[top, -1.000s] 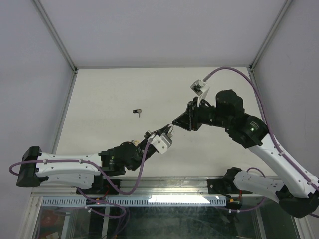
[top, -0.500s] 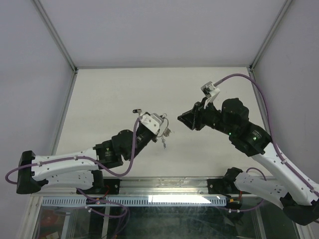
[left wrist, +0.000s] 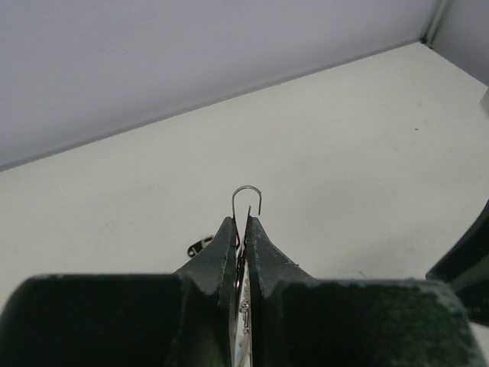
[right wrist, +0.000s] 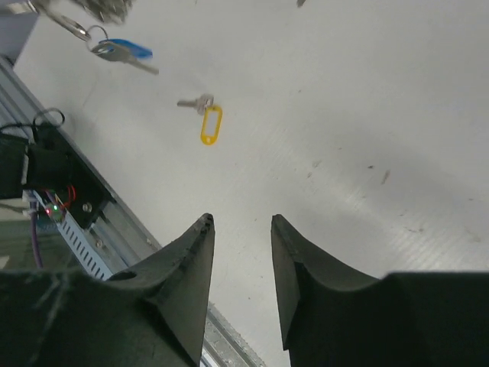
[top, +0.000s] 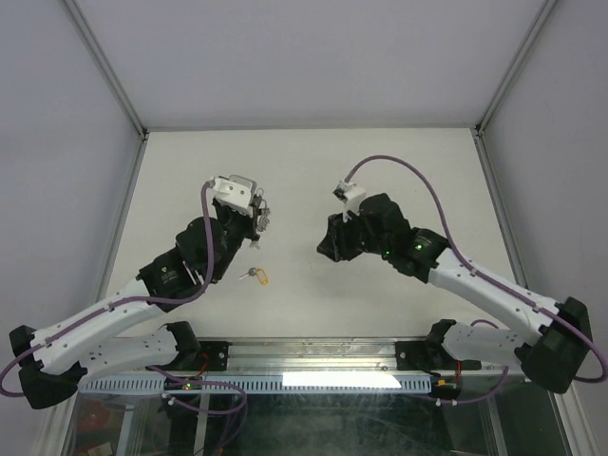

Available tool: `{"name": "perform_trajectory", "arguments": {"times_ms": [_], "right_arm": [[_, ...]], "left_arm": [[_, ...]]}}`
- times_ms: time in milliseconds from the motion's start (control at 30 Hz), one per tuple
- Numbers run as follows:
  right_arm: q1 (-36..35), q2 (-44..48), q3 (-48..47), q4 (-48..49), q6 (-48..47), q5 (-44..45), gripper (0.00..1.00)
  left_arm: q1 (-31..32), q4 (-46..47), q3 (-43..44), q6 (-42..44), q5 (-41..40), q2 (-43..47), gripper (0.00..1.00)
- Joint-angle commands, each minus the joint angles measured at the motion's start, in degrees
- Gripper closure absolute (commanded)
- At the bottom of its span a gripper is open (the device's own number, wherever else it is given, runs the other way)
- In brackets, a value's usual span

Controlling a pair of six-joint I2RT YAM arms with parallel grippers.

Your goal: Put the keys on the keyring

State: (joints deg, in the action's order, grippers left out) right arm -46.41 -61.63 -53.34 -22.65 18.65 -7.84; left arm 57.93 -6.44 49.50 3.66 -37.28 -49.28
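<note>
Toward the tabletop's near edge, left of middle, the silver key with a yellow plastic tag [top: 255,276] lay loose, your left gripper [left wrist: 241,229] clamped the thin silver wire keyring [left wrist: 246,188] aloft, and your open, empty right gripper [right wrist: 241,222] likely needed to fetch that key next.

Robot arms: 2, namely left arm [top: 114,313] and right arm [top: 475,280].
Grippers: 2, namely left gripper [left wrist: 243,225] and right gripper [right wrist: 241,229].
Fingers per gripper: 2, total 4.
White wrist camera housings: 2, one on each arm.
Purple cables: 2, namely left cable [top: 201,201] and right cable [top: 389,158].
Keyring [left wrist: 246,188]: 1, thin wire.
Blue-headed key [right wrist: 130,52]: 1.
Yellow-tagged key [right wrist: 212,125]: 1.
Coloured keys, total: 2.
Plain silver keys [right wrist: 103,8]: one blurred bunch; the number of keys in it cannot be read.
Small dark object [left wrist: 200,246]: 1, type not identifiable.
Table [top: 380,171]: 1.
</note>
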Motion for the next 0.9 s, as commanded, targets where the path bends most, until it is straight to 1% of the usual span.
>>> {"name": "perform_trajectory", "arguments": {"times_ms": [0,100,133,267,333,400,467,567,633,733,800,867], "right_arm": [[-5.1,-6.4,2.15,13.84,-3.44,-4.34,0.61],[-6.67,-11.6,4.71,24.42,-10.58,-10.47,0.59],[-6.75,-13.05,5.99,28.5,-12.39,-11.19,0.59],[-6.68,-19.25,12.09,51.05,-18.03,-14.38,0.56],[-6.72,-23.2,15.28,65.31,-21.91,-18.4,0.59],[-6.68,-28.07,17.34,77.02,-25.61,-21.4,0.63],[-6.52,-32.45,16.59,81.71,-29.38,-25.55,0.63],[-6.01,-38.54,12.37,80.72,-31.6,-32.87,0.64],[-5.69,-40.92,8.01,75.13,-33.29,-37.49,0.64],[-5.61,-43.42,2.14,62.23,-38.19,-41.09,0.63],[-5.49,-44.91,-1.44,55.11,-38.19,-41.09,0.63],[-5.36,-46.41,-4.18,50.11,-38.19,-41.09,0.63]], "left_arm": [[-3.23,-6.26,5.18,-2.08,-2.16,2.99,1.0],[-3.34,-9.01,6.42,-2.08,-3.42,4.95,1.0],[-3.42,-9.8,6.56,-2.19,-3.8,5.62,1.0],[-3.42,-12.7,7.17,-3.42,-4.59,7.26,1.0],[-3.35,-13.79,7.03,-4.08,-4.78,7.79,1.0],[-3.42,-14.35,6.94,-4.51,-5.11,8.45,1.0],[-3.4,-14.56,6.81,-4.67,-5.4,9.02,1.0],[-3.4,-15.03,6.87,-4.32,-5.89,9.52,1.0],[-3.37,-15.64,7.11,-4.03,-6.19,9.68,1.0],[-3.35,-16.63,7.27,-3.85,-6.5,10.26,1.0],[-3.38,-17.04,7.3,-3.79,-6.71,10.71,1.0],[-3.4,-17.36,7.18,-3.84,-7.14,11.31,1.0]]}}
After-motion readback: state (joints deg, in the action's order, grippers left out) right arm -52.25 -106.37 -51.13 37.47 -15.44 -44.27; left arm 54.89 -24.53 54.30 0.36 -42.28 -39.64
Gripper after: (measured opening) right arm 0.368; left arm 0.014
